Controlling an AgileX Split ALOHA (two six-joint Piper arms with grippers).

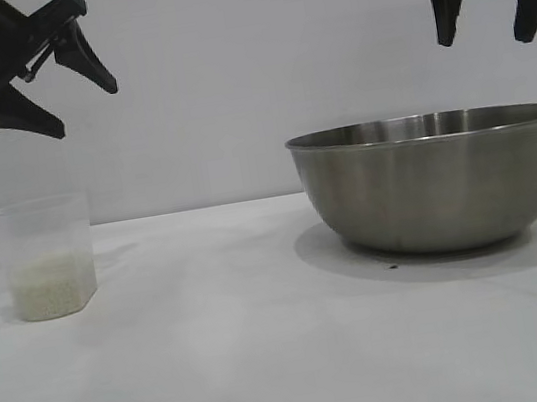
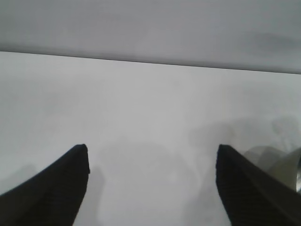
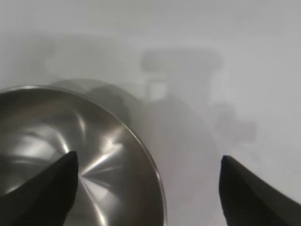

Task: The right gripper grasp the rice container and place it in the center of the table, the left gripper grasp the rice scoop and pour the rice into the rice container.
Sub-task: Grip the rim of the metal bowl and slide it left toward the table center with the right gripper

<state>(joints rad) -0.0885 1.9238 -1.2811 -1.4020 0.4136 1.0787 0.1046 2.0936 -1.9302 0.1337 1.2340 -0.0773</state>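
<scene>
The right gripper [image 1: 493,11], open, hung at 12 o'clock above the brushed-steel round rice container [image 1: 437,181]; an off-rim closure risked slipping.

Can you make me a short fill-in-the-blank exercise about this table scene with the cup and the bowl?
1. The small clear plastic measuring cup holds off-white ____ at its bottom.
2. The large round stainless-steel bowl stands on the white ____.
3. The right end effector hangs open above the ____.
4. The left end effector, above the cup, is ____, gripping nothing.

Missing words: rice; table; bowl; open
</scene>
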